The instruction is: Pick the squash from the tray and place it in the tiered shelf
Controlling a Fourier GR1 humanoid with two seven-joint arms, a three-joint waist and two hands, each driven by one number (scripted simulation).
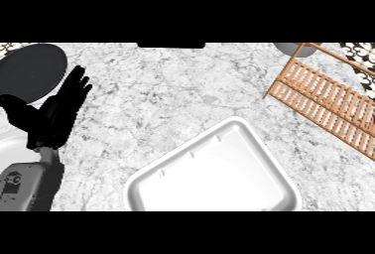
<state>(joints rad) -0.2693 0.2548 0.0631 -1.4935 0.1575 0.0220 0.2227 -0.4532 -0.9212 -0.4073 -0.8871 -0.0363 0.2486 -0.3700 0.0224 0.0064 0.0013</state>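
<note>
No squash shows anywhere in the head view, and that's the story of this moment: the white tray point(212, 173) sits low and centre on the marble counter point(176, 89), and its visible basin looks bare, so the vegetable is either out of view or simply cannot be made out. Judging by what a squash usually is, it should handle as a stiff, fairly weighty thing with a smooth, rather slippery rind, not fragile, best taken across its middle with fingers and thumb curled round the body rather than pinched at the stem. Moving outward, the wooden tiered shelf point(326, 101) stands at the upper right, slatted and tilted across the corner, well apart from the tray. Over at the left edge, the left hand point(62, 106) rests with fingers straight and pointing up, holding nothing, just beside a dark round plate point(29, 69) in the upper left corner. The right hand does not appear at all, so where it is and what it may carry cannot be told.
</note>
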